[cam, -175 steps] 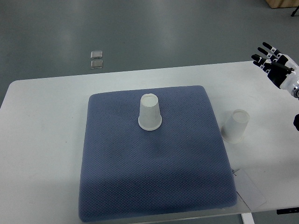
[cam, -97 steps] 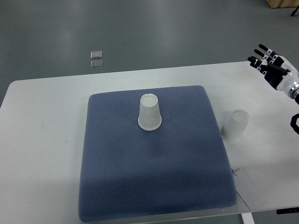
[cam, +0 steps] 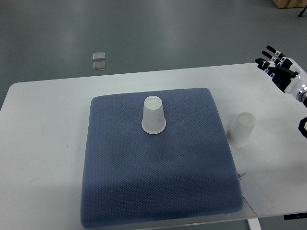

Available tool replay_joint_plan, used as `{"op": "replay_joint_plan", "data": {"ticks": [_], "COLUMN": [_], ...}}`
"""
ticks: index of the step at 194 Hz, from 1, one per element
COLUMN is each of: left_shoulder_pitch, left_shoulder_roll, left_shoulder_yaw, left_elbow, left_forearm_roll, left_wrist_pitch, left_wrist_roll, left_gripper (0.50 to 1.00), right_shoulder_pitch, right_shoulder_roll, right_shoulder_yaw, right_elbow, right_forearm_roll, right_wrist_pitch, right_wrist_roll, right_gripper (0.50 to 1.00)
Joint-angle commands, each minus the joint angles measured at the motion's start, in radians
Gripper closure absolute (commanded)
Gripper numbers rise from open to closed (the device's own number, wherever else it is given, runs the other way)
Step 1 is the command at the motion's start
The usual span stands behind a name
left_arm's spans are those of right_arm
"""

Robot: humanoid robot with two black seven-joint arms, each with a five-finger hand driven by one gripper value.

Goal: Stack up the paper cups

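White table (cam: 48, 143) on grey floor (cam: 168, 33); two small clear squares (cam: 99, 61) on floor.

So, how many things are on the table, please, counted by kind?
Paper cups: 2, one on the mat and one beside it on the table
Blue mat: 1
White card: 1
Total: 4

- A white worktop (cam: 43, 124) with rounded corners is seen from steeply above.
- A blue textured mat (cam: 158, 182) is laid on its middle, reaching the near edge.
- An upturned white paper cup (cam: 241, 129) is stood directly on the worktop, just beside the mat's right edge.
- A thin clear sheet (cam: 256, 194) is laid flat by the mat's near right corner.
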Motion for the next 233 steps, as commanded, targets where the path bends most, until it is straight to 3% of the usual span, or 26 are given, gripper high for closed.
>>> {"op": "replay_joint_plan", "data": {"ticks": [1, 167, 201, 233], "left_shoulder_pitch": [0.000, 0.000, 0.000, 0.000], "left_shoulder_roll": [0.000, 0.000, 0.000, 0.000], "left_shoulder_yaw": [0.000, 0.000, 0.000, 0.000], "left_elbow": [0.000, 0.000, 0.000, 0.000], "left_forearm_roll": [0.000, 0.000, -0.001, 0.000], "left_wrist_pitch": [0.000, 0.000, 0.000, 0.000], "left_wrist_roll": [0.000, 0.000, 0.000, 0.000], "left_gripper": [0.500, 0.500, 0.500, 0.500], "right_shoulder_pitch": [0.000, -0.011, -0.011, -0.006], "right_shoulder_roll": [-0.002, -0.017, -0.054, -0.149], "right_shoulder_yaw": [-0.003, 0.010, -0.010, -0.014], "right_elbow": [-0.003, -0.002, 0.012, 0.079], "right_forearm_roll": [-0.002, 0.000, -0.002, -0.115], "right_wrist_pitch": [0.008, 0.014, 0.118, 0.208], "right_wrist_roll": [0.001, 0.010, 0.082, 0.099], "right_gripper": [0.560, 0.560, 0.560, 0.560]}}
